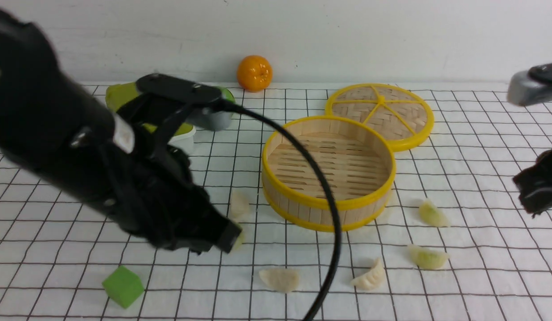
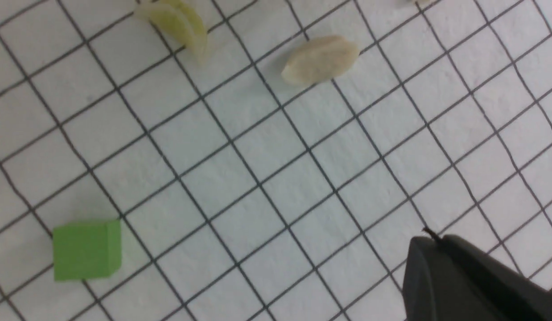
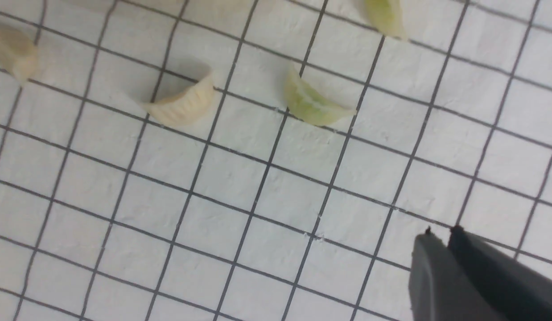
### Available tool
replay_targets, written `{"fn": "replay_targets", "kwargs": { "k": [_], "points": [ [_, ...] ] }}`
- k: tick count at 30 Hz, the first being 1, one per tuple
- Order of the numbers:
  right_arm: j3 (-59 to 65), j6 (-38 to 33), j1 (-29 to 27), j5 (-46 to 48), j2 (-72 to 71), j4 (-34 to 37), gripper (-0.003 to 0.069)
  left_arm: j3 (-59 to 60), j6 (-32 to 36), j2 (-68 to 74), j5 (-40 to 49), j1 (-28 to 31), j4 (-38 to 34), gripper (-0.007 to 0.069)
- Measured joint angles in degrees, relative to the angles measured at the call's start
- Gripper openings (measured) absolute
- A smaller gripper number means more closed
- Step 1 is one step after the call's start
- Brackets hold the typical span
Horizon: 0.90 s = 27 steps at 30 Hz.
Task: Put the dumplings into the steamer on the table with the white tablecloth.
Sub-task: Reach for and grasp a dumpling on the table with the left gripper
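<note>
The steamer stands mid-table on the white tablecloth with nothing in it. Several dumplings lie on the cloth around its near side: a cream one on its left, two cream ones in front, two green ones on its right. Another peeks out behind my left gripper. That gripper is shut and empty. My right gripper is shut and empty, hovering short of a cream dumpling and a green one.
The steamer's woven lid lies behind it, touching its rim. A green cube sits near the front left. An orange and a green-and-white container are at the back. My left arm's cable arcs in front of the steamer.
</note>
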Motion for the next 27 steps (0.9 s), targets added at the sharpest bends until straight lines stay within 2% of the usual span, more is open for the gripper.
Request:
{"fn": "replay_targets", "kwargs": {
  "k": [5, 6, 11, 14, 16, 18, 24, 27],
  "points": [
    [-0.1, 0.1, 0.0, -4.5, 8.7, -0.1, 0.0205, -5.2, 0.0, 5.8, 0.2, 1.7, -0.7, -0.0012],
    [-0.4, 0.1, 0.0, -6.3, 11.2, -0.1, 0.0270, -6.0, 0.0, 6.9, 0.2, 3.3, -1.7, -0.0012],
    [-2.6, 0.1, 0.0, -7.9, 17.0, -0.1, 0.0426, -6.5, -1.0, 9.5, -1.8, 10.7, -3.2, -0.0012],
    [-3.2, 0.1, 0.0, -8.0, 18.3, -0.1, 0.0461, -6.5, -2.4, 11.4, -4.1, 12.9, -2.4, -0.0004],
    [-3.5, 0.1, 0.0, -8.3, 18.6, -0.1, 0.0470, -6.5, -2.9, 13.0, -6.0, 13.3, -1.5, 0.0029],
    [-3.5, 0.1, 0.0, -8.6, 18.6, -0.1, 0.0470, -6.9, -3.6, 15.4, -7.6, 13.3, -1.4, 0.0101],
    [-3.5, 0.1, 0.0, -7.4, 18.3, -0.1, 0.0439, -12.9, -7.0, 25.5, -10.7, 13.3, -2.2, 0.0426],
    [-3.7, 0.1, 0.0, -5.3, 16.7, -0.1, 0.0420, -17.4, -9.7, 31.0, -12.5, 13.3, -2.1, 0.0528]
  ]
}}
